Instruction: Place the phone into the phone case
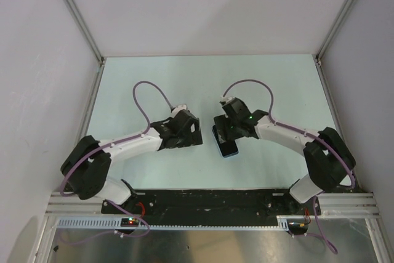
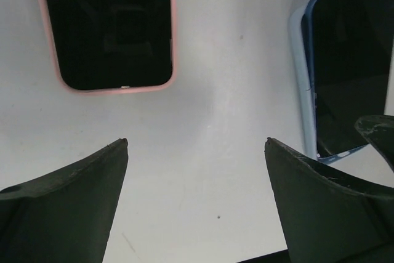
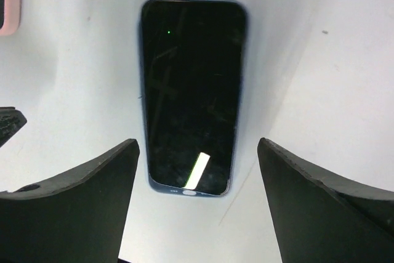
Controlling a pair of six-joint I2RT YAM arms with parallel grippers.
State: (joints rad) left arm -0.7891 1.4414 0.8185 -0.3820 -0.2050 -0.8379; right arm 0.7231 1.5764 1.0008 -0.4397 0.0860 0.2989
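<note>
Both spread wide, left fingers and right fingers are hovering; phone is sitting in case, probably needing pressing home.

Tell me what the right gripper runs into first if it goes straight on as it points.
Most likely the blue-edged phone: it lies screen up between the right gripper's open fingers. Depth is unclear, so the fingertips may straddle it and touch the table instead.

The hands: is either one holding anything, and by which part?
Nothing is held. The left hand and the right hand are both open; the blue phone lies flat under the right hand, untouched.
</note>
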